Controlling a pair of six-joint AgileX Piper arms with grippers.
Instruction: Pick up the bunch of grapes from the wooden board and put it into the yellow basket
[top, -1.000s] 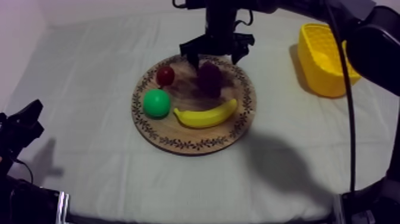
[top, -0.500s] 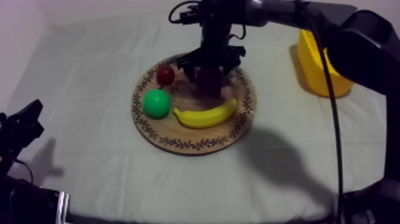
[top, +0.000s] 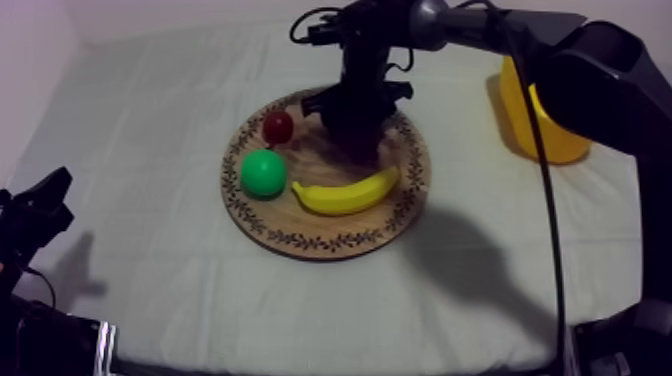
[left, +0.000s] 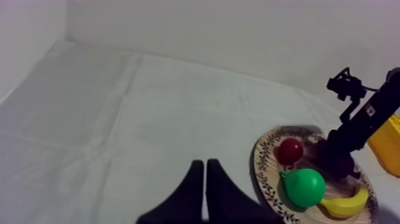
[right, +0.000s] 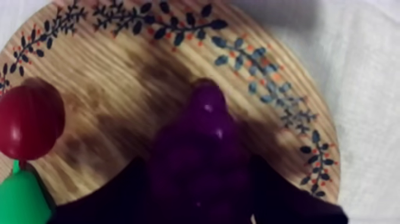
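At the wooden board's (top: 330, 238) far side, my right pincer (top: 355, 128) has dropped from its wide hover to clasp the bunch of grapes (right: 202, 149), still resting there, so lifting toward the yellow basket (top: 520, 125) seems next.

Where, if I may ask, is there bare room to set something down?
Bare cloth: between wooden board and left gripper, and between board and yellow basket. Crowded: the board, with banana, pear, small red fruit, and grapes under the right gripper.

R pincer (top: 352, 128) lower now, snug round grapes (right: 205, 137).
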